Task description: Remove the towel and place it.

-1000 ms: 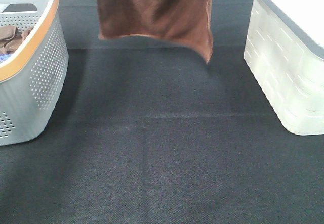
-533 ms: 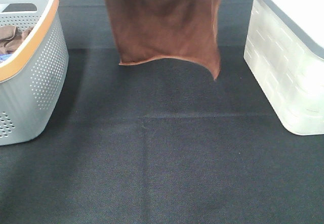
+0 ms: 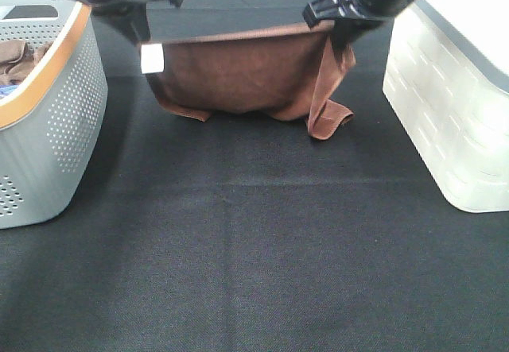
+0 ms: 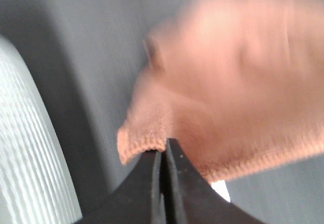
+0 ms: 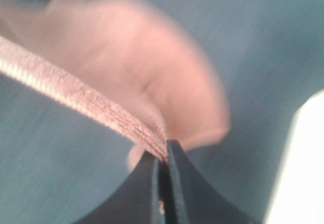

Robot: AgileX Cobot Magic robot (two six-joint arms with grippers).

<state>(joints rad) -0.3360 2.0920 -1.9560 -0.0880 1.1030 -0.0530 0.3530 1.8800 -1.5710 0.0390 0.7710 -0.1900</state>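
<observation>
Fingers (image 4: 177, 183) of the left gripper (image 4: 164, 150) are pressed together on a top corner of the towel (image 3: 246, 74). Fingers (image 5: 177, 183) of the right gripper (image 5: 163, 153) are likewise clamped on the opposite top corner, with the stitched hem running out from the pinch.

Position: the towel hangs below both pinch points. Its top hem is stretched across the far side of the table (image 3: 254, 249), long axis running left to right between the arms. The lower edge rests crumpled on the table, and one corner under the right gripper is folded over. The white tag (image 3: 152, 58) is at the left gripper's corner.

Reach: each arm holds its own end, so neither is nearer. In my judgement, laying the towel flat needs both grippers to travel together, with the hem kept level.

Containers: the grey basket (image 3: 71, 106) stands to the left, close beside the left gripper, and holds another brown cloth (image 3: 16, 58). The white bin (image 3: 445, 114) stands to the right with no lid on, contents not visible. The towel is in neither container
</observation>
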